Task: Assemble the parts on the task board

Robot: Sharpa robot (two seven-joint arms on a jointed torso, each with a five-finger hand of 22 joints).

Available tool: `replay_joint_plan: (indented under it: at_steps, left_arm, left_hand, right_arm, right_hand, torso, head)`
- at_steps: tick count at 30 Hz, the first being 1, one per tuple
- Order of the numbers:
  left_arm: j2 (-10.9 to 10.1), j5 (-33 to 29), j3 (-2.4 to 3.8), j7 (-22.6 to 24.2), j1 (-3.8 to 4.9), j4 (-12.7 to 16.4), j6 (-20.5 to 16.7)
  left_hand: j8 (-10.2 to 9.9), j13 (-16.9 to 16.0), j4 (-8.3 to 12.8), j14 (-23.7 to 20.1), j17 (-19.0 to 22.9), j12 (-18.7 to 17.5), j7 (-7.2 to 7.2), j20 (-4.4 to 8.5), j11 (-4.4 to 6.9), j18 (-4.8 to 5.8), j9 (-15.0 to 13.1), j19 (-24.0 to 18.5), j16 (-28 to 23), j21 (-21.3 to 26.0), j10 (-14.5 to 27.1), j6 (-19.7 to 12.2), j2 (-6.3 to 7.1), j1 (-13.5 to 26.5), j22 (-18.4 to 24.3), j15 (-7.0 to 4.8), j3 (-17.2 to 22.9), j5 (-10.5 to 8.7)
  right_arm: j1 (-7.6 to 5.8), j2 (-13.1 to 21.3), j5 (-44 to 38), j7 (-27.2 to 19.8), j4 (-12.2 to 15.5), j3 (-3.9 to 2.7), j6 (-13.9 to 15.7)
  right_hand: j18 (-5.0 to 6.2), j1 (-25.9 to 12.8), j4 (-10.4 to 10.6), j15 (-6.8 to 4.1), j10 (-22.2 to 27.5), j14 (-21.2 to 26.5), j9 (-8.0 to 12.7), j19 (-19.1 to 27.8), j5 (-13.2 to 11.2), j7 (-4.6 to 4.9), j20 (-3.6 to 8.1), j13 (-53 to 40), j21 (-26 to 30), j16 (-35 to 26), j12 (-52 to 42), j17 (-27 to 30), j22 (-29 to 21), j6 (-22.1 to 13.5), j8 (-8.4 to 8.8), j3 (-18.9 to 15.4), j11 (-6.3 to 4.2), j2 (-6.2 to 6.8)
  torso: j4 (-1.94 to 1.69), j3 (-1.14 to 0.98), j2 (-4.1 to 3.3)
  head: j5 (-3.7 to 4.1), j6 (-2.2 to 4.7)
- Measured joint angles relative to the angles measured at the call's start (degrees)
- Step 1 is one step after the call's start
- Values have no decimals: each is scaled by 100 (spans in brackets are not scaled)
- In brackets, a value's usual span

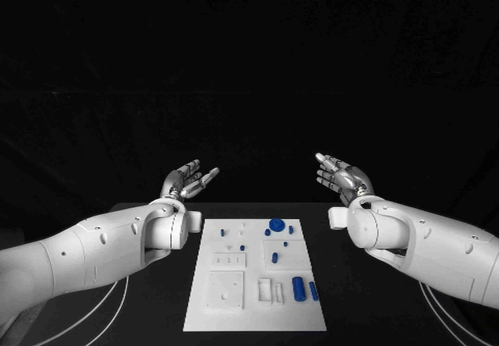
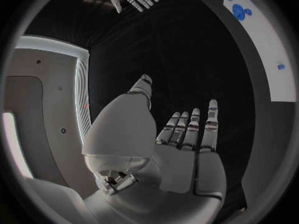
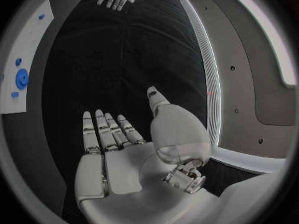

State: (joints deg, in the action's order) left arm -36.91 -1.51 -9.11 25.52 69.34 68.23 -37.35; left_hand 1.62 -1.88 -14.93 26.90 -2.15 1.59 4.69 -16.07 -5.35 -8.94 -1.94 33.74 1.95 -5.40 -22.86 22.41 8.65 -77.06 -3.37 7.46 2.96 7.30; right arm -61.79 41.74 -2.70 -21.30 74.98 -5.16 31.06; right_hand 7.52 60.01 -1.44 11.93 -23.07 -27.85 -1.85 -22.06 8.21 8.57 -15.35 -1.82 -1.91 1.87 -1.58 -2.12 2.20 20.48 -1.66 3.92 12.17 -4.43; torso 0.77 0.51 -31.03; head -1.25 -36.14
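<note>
The white task board [image 1: 256, 303] lies in the middle of the black table. A round blue part [image 1: 277, 224] and several smaller blue parts sit on its far half, and two longer blue parts [image 1: 298, 287] lie near its right edge. My left hand [image 1: 191, 179] is raised beyond the board's far left corner, fingers spread, holding nothing. My right hand [image 1: 341, 174] is raised beyond the far right corner, also open and empty. In the left wrist view my left hand [image 2: 181, 144] shows an empty palm, with the board [image 2: 264, 40] off to one side. In the right wrist view my right hand [image 3: 118, 149] is likewise empty, beside the board [image 3: 28, 59].
Both white forearms [image 1: 104, 249] flank the board on the black table [image 1: 156, 303]. White cables [image 1: 115, 306] trail beside the board's near corners. Bare black tabletop lies on either side of the board.
</note>
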Motion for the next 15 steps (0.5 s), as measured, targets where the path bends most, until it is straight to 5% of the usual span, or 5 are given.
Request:
replay_joint_plan:
  at_steps: [2,6,9,15]
  left_arm:
    - [104,-30,-113,-70,128,-299,166]
    - [251,-80,-266,-195,299,-719,450]
    - [303,-104,-317,-257,359,-864,583]
    - [329,-146,-343,-364,390,-952,782]
  left_hand:
    - [18,-4,-40,70,-4,18,5,-31,3,-92,-5,93,0,0,-65,49,18,-179,-14,24,-1,20]
    - [23,-8,-73,116,-8,23,10,-60,-8,-90,-10,139,0,-1,-94,92,36,-282,-17,32,6,30]
    - [23,-8,-73,116,-8,23,11,-60,-8,-90,-10,139,0,-1,-94,92,36,-282,-17,32,6,30]
    - [22,-11,-61,218,-10,23,82,-52,-51,-89,-10,229,0,-46,-219,163,19,-295,-26,42,14,30]
  right_arm:
    - [-26,-56,-98,197,-271,-89,-359]
    - [-78,-138,-287,560,-701,-227,-1022]
    - [-98,-174,-389,753,-888,-284,-1378]
    - [-122,-224,-582,1105,-1130,-355,-2023]
  right_hand:
    - [82,216,-31,19,-114,-112,-8,-101,45,3,-41,-10,-33,0,0,-11,10,114,0,31,33,-12]
    - [89,273,-46,38,-132,-131,-8,-111,45,13,-52,-12,-33,13,-20,-11,10,139,0,46,52,-11]
    - [89,353,-69,58,-147,-151,-8,-133,45,15,-32,-12,-33,20,-20,-11,10,181,0,61,67,-9]
    - [89,829,-437,97,-463,-534,-28,-467,95,23,42,-29,-75,43,-38,-31,38,456,-23,88,82,78]
  torso:
    - [0,2,1]
    - [2,2,1]
    - [2,2,1]
    - [2,2,2]
  head:
    - [0,0]
    - [-1,-1]
    - [-1,-1]
    - [-1,-1]
